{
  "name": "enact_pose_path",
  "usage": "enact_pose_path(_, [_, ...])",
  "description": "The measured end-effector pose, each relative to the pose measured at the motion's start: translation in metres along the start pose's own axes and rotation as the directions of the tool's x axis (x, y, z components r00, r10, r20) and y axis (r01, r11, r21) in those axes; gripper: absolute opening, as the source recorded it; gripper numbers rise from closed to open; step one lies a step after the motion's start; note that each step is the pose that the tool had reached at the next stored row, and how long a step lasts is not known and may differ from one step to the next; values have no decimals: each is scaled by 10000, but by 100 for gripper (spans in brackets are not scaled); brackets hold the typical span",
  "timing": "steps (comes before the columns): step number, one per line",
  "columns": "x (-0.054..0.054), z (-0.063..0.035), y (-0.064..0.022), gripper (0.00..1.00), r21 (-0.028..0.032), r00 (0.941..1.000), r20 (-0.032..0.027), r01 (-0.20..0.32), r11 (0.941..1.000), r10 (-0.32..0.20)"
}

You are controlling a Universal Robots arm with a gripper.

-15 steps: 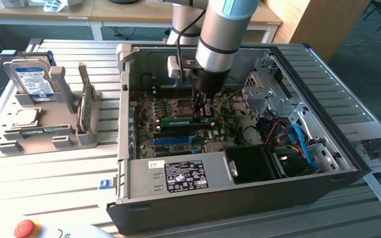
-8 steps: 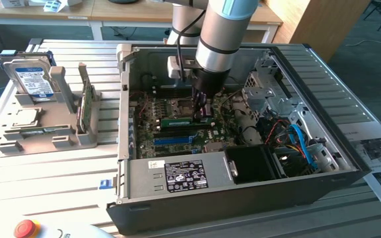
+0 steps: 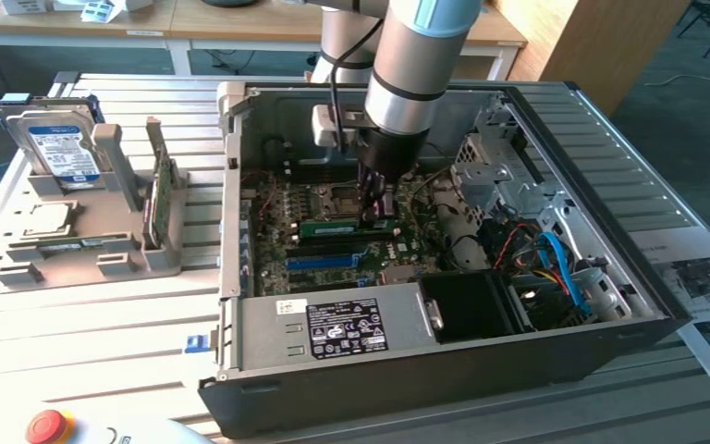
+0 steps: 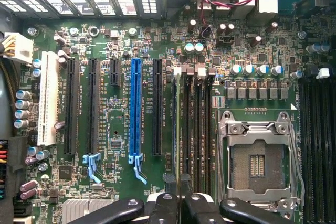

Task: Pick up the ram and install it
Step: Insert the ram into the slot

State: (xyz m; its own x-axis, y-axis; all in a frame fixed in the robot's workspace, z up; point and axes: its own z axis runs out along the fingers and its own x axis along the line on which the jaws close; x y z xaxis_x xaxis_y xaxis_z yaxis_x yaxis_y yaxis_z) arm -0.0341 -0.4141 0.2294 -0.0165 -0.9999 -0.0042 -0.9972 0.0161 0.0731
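My gripper (image 3: 377,208) reaches down into the open computer case (image 3: 651,287), over the motherboard. It is shut on the ram (image 3: 348,225), a long thin green stick held level just above or in the dark memory slots beside the CPU socket (image 4: 258,158). In the wrist view the ram (image 4: 178,129) appears edge-on as a thin strip running along a memory slot, clamped between the black fingertips (image 4: 164,204) of the gripper (image 4: 179,202). I cannot tell whether the ram is seated in the slot or only resting on it.
A long blue slot (image 4: 136,108) and black expansion slots lie beside the memory slots. The power supply (image 3: 330,328) and cables (image 3: 553,259) crowd the case. A grey holder (image 3: 84,245) on the exterior view's left carries a hard drive (image 3: 59,143) and an upright green card (image 3: 158,194).
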Motion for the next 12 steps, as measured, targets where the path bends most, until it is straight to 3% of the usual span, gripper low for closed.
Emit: enact_pose_path(12, [-3,5,-10,12,-1,10000,-1,0,10000,0])
